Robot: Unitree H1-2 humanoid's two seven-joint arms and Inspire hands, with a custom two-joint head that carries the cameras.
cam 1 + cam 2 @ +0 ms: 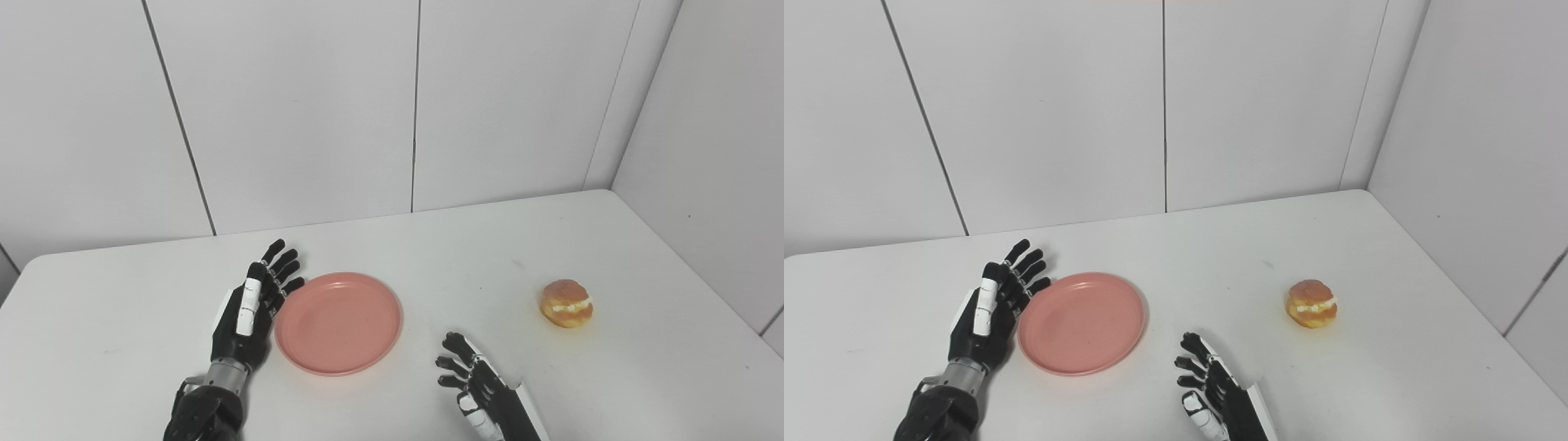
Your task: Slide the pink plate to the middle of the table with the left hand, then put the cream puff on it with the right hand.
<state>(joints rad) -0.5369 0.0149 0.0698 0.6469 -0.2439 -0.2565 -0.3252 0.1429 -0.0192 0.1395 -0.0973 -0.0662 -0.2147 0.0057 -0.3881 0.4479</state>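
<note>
At the pink plate's [338, 323] left rim – left robot hand [248, 312] flat, fingers spread, holding nothing; right robot hand [481, 389] likewise splayed, empty – cream puff [566, 303] far right.

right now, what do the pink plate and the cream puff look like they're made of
The pink plate looks like plastic with a matte to satin finish: even salmon colour, thin raised rim, only faint sheen. It could be melamine; the look leaves that open. The cream puff looks like baked pastry, or a replica: golden-brown, slightly glossy shell split by a pale cream band.
</note>
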